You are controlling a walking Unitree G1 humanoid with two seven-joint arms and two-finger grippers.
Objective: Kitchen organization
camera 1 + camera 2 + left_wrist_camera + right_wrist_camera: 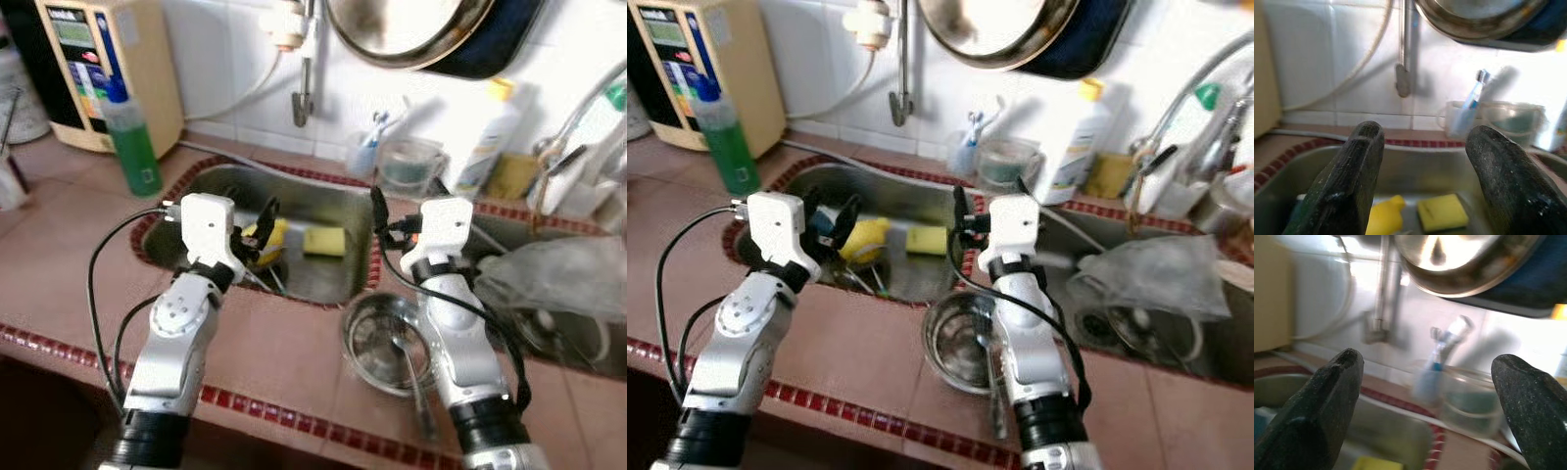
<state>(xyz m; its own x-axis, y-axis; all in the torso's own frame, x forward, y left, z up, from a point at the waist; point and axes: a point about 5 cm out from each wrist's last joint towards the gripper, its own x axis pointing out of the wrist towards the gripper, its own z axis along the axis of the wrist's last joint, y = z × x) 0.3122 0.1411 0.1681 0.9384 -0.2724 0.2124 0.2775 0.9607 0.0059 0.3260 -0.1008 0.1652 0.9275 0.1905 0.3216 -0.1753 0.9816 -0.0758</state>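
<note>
Green plastic soap bottle [134, 147] stands at counter's back left. Left gripper [257, 233] hangs spread, empty, over steel sink [343, 284] w/ yellow sponge [324, 241], prob. lining up. Right gripper [1425, 396] also spread, empty, above round steel bowl [377, 338] on front edge.

Sponge [324, 241] and bottle [266, 242] in sink [323, 284]

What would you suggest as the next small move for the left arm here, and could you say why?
Probably lower the left gripper a little toward the yellow sponge in the sink. Its fingers are open and empty above the basin, and in the left wrist view the sponge lies just ahead between them. The right gripper is open too, aimed at the back wall, so it seems less ready.
</note>
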